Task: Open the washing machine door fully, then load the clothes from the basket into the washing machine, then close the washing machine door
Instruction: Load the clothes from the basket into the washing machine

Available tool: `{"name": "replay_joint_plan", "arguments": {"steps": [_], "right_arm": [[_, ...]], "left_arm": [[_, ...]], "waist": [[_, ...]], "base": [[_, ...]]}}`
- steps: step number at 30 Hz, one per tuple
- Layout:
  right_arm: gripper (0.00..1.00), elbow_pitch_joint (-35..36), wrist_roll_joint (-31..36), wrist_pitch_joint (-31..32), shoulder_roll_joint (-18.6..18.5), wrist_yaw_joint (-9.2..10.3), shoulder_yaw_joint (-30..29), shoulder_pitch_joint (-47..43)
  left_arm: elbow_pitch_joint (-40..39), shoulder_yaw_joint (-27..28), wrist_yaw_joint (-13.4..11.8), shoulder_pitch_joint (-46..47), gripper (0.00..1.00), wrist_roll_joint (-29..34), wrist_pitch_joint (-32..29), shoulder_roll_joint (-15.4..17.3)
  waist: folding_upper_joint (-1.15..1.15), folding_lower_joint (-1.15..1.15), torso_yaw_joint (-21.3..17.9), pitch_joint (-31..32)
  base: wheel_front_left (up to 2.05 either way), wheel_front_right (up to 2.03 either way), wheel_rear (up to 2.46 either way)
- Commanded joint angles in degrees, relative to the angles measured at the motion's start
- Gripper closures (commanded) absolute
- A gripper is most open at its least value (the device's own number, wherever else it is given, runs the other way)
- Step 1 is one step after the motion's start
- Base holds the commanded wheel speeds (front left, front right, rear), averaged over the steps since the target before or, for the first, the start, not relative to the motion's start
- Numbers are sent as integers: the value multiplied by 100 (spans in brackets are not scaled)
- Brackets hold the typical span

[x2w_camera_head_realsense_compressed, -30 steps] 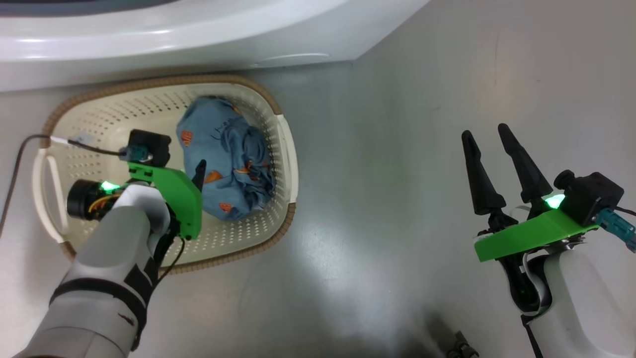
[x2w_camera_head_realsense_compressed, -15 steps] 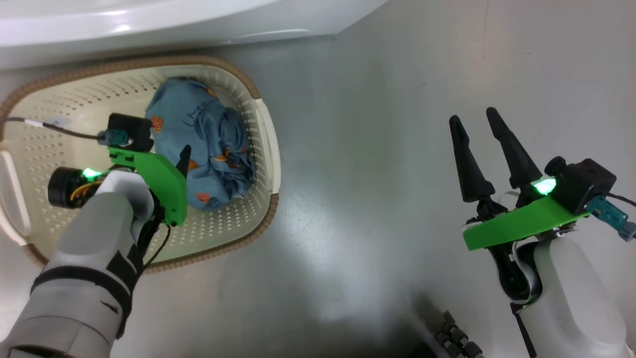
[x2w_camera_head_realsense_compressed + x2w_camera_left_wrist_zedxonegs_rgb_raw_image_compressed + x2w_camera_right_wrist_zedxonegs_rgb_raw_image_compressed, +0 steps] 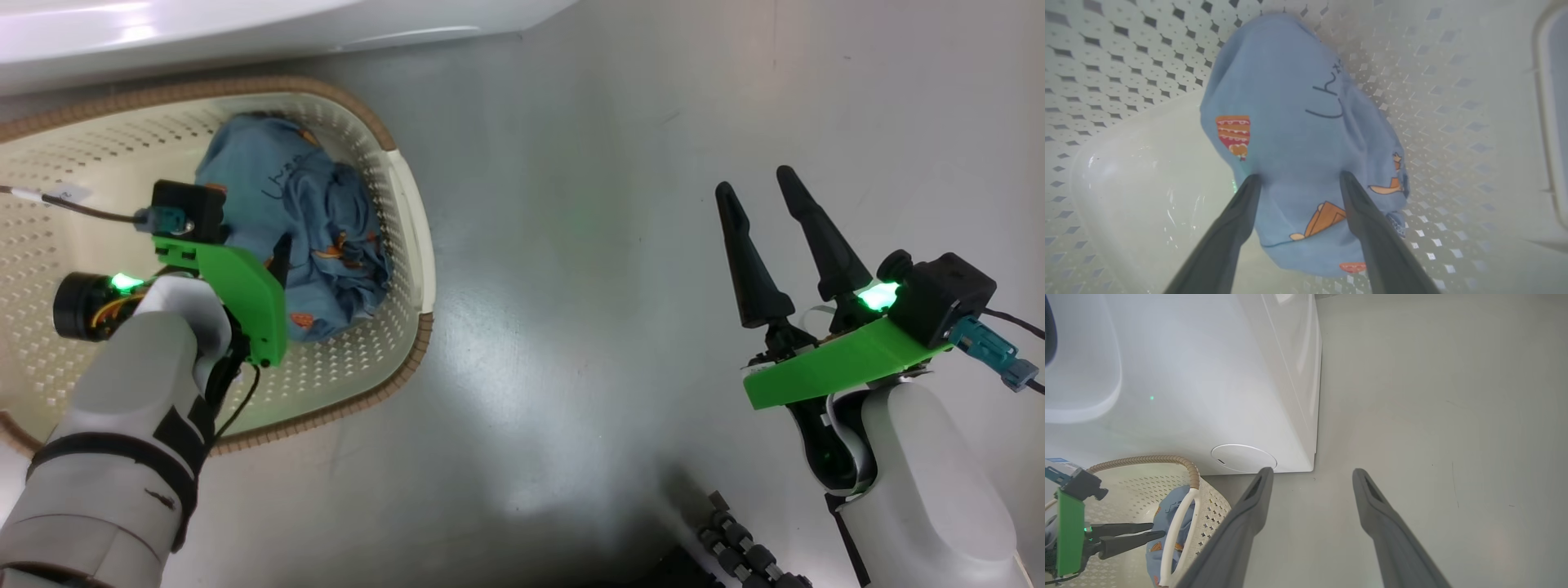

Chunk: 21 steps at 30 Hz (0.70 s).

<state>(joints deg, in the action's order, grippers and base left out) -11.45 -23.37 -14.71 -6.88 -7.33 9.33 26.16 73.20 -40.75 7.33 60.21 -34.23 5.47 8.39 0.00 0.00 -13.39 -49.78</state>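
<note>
One clothes bundle (image 3: 326, 212), long axis toward washing machine (image 3: 245, 33), inside basket (image 3: 406, 212).

Laundry area. White washing machine (image 3: 1180, 375) at 11 o'clock in the head view, standing straight on a smooth, glossy grey floor (image 3: 571, 245). A round cover (image 3: 1244, 458) sits low on its front, near the corner. Perforated cream basket (image 3: 406, 237) with a brown woven-look rim is on the floor just before the machine, at 9 o'clock, with blue printed clothes (image 3: 286, 212) inside. Home or test room: cannot tell.
</note>
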Motion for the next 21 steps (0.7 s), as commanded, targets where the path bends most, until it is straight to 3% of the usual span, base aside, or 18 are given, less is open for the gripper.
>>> {"name": "replay_joint_plan", "arguments": {"steps": [1,6,7,8,10,13,14,21], "right_arm": [[0,134,-12,-29,17,-16,135,-120],[0,159,-22,-29,13,-16,179,-112],[0,165,-25,-29,12,-16,185,-110],[0,172,-26,-29,10,-16,188,-112],[0,188,-23,-29,7,-16,189,-118],[0,198,-17,-29,-3,-16,187,-128],[0,200,-17,-29,-8,-16,181,-130],[0,200,-5,-29,-30,-16,123,-116]], "left_arm": [[-8,29,15,-15,0,-78,-3,181],[-4,-122,15,8,0,-182,-37,222],[-4,-150,15,16,5,-201,-31,231],[-10,-173,15,19,43,-228,-25,232],[-14,-223,15,34,69,-276,-19,241],[-25,-285,15,58,96,-361,-4,252],[-37,-297,15,64,100,-400,10,254],[-74,-375,15,92,100,-620,119,247]], "waist": [[0,0,-31,-28],[0,0,-90,-75],[0,0,-99,-80],[0,0,-105,-84],[0,0,-115,-96],[0,0,-119,-109],[0,0,-116,-113],[0,0,-58,-81]], "base": [[0,0,0],[0,0,0],[0,0,0],[0,0,0],[0,0,0],[0,0,0],[0,0,0],[0,0,0]]}}
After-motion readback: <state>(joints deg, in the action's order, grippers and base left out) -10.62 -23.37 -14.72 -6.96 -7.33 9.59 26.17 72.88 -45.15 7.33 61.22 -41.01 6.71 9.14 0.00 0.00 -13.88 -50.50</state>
